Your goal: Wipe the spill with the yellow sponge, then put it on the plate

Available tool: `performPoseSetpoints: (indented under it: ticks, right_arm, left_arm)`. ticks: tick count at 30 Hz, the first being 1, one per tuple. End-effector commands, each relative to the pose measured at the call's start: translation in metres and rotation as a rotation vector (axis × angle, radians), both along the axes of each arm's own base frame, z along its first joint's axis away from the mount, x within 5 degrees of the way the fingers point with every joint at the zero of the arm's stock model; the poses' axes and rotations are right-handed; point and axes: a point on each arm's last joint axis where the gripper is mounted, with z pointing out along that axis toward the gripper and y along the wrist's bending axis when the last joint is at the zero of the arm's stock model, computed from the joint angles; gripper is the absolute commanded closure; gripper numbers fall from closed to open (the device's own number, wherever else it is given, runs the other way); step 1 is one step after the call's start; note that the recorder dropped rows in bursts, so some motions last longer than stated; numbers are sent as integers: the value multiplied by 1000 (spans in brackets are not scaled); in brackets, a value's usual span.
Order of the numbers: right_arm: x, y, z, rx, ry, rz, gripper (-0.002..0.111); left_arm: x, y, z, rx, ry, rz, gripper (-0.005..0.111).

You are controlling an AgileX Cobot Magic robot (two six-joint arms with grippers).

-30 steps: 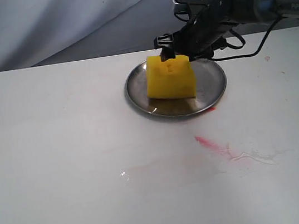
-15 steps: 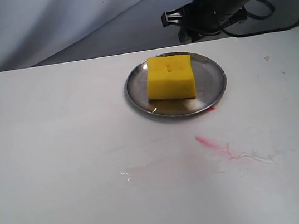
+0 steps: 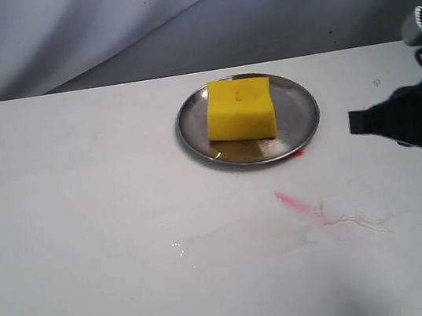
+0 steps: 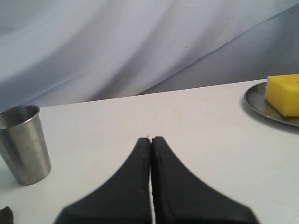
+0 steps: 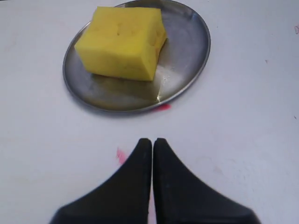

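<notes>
- Sponge check: the yellow sponge [image 3: 240, 110] sits flat on the plate [image 3: 301, 122], a bit toward the plate's left side in the exterior view. Nothing is touching it.
- There's a thin yellowish wet sheen on the steel right by the sponge's near edge, easiest to see in the right wrist view.
- The plate rests on the white bench [image 3: 73, 194], toward the back, about mid-width.
- Right jaws: pressed flat together, nothing between them. In the exterior view they're just a dark blur off to the right of the plate, clear of it. The wrist cam looks back at the plate and sponge from there.
- Left jaws: also pressed together and empty, pointing across bare bench, with the plate off at the edge of that wrist view. I can't see this arm in the exterior view.
- A steel cup [image 4: 24, 143] stands upright on the bench beside the left jaws, well apart from the plate.
- A pink-red streak [image 3: 301, 205] runs across the bench in front of the plate, with a tiny red dab at the plate's near rim.
- A faint wet smear [image 3: 208, 242] lies left of the streak. Can't tell what it is.
</notes>
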Motion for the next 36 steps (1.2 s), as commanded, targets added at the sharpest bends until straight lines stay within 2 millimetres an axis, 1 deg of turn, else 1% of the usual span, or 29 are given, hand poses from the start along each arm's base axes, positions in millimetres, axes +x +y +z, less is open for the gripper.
performPoseSetpoints:
  ticks: [1,6,10,12,18,27,28,30,33,36]
  right_arm:
    - [-47,-23,4,43,-105,-8,107]
    - [-85,-40,12,96,-254,-5,107]
    - [-105,-52,11,77,-403,1,107]
    - [-110,-58,7,50,-453,-14,107]
    - [-123,-73,-12,15,-504,-112,107]
    - [-141,-84,-37,18,-611,-195,107]
    - [-143,-85,-39,18,-624,-200,107]
    - [-146,-86,-36,28,-667,-212,107]
    - [-151,-87,-36,-8,-704,-199,107]
    - [-151,-87,-35,-43,-717,-191,107]
  left_arm:
    - [0,0,-1,-4,-5,-2,107]
    - [0,0,-1,-4,-5,-2,107]
    - [0,0,-1,-4,-5,-2,107]
    - [0,0,-1,-4,-5,-2,107]
    - [0,0,-1,-4,-5,-2,107]
    - [0,0,-1,-4,-5,-2,107]
    - [0,0,-1,-4,-5,-2,107]
    - [0,0,-1,-4,-5,-2,107]
    - [0,0,-1,-4,-5,-2,107]
    - [0,0,-1,-4,-5,-2,107]
